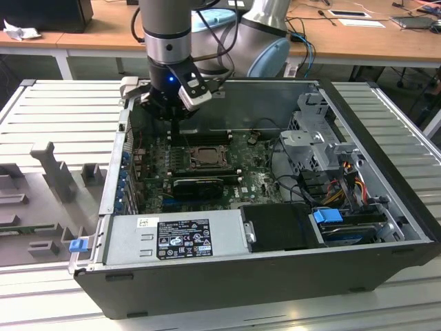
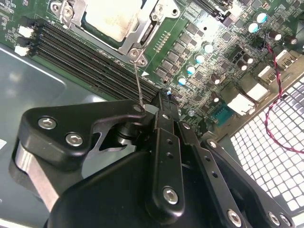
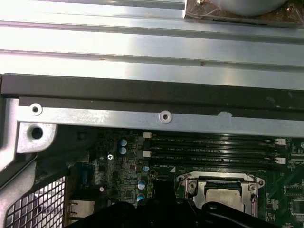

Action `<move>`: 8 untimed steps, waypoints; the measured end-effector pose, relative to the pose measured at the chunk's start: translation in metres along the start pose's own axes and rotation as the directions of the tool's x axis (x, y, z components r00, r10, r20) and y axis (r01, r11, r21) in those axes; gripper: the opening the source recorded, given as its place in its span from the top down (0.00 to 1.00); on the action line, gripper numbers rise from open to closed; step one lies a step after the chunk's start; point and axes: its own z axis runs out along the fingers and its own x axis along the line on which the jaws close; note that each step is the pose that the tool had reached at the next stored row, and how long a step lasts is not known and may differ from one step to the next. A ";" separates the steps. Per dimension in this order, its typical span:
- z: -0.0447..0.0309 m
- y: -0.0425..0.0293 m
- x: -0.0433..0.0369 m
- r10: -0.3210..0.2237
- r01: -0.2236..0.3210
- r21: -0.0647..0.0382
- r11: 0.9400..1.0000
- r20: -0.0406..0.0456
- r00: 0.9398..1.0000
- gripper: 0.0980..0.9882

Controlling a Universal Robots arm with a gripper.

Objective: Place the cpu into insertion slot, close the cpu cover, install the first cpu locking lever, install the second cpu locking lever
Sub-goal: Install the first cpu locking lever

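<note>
A: Where's the cpu (image 2: 111, 19)?
B: Seated in the insertion slot (image 1: 193, 158) under the cpu cover (image 2: 142, 37), 4 o'clock from the gripper (image 1: 174, 131), exterior view.
A: Fingers?
B: Pressed together beside 1 raised locking lever (image 2: 138, 80). It looks like thin, springy wire; I'd hook its free end.

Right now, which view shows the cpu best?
The second wrist view: the cpu sits close up, pale metal top framed by the cpu cover. The first wrist view shows it smaller and partly hidden. The exterior view shows it as a small square on the motherboard.
</note>
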 end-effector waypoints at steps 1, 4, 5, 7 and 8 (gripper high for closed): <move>0.0000 0.0000 -0.0005 0.000 0.000 0.000 1.000 0.000 1.000 0.99; 0.0000 -0.0001 -0.0017 0.000 0.000 0.000 1.000 0.000 1.000 0.99; 0.0000 -0.0001 -0.0019 0.000 0.000 0.000 1.000 0.000 1.000 0.99; 0.0000 -0.0001 -0.0023 0.000 0.000 0.000 1.000 0.000 1.000 0.99; 0.0000 -0.0001 -0.0024 0.000 0.000 0.000 1.000 0.000 1.000 0.99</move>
